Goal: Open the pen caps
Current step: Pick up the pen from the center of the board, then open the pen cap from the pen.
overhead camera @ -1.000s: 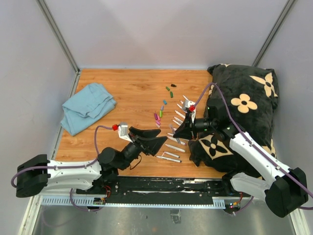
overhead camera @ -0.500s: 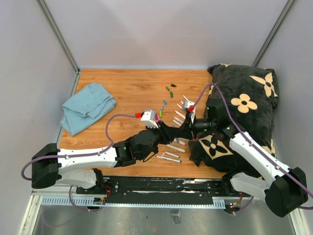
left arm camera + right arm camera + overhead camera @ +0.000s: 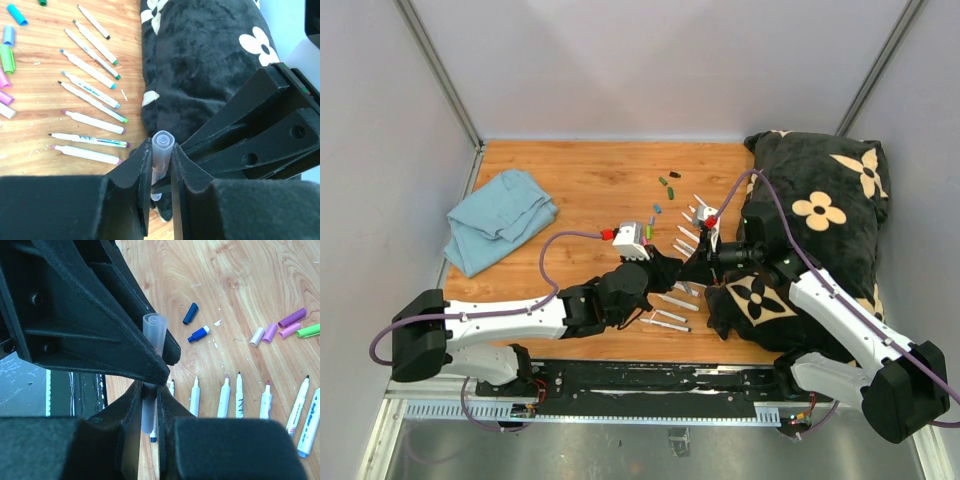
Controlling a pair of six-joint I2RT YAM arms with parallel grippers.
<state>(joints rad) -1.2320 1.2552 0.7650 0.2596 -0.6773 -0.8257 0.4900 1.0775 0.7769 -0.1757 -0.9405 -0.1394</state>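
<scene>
A pale grey pen (image 3: 162,145) hangs above the table, gripped from both sides. My left gripper (image 3: 161,150) is shut on it near its rounded end, and my right gripper (image 3: 150,387) is shut on the same pen (image 3: 152,330) lower down. In the top view the two grippers meet tip to tip, left (image 3: 670,268) against right (image 3: 692,268). I cannot tell where the cap ends and the barrel begins. Loose pen caps lie on the wood: blue (image 3: 190,313), purple (image 3: 291,317), green (image 3: 670,190). Uncapped white pens (image 3: 92,122) lie in a row.
A black pillow with cream flowers (image 3: 820,210) fills the right side, just behind the right arm. A folded blue cloth (image 3: 500,218) lies at the left. More uncapped pens (image 3: 670,300) rest near the front edge under the grippers.
My left arm has swung in from the left to the pen in the right gripper, and its jaws have closed on it. The right arm has stayed put.
</scene>
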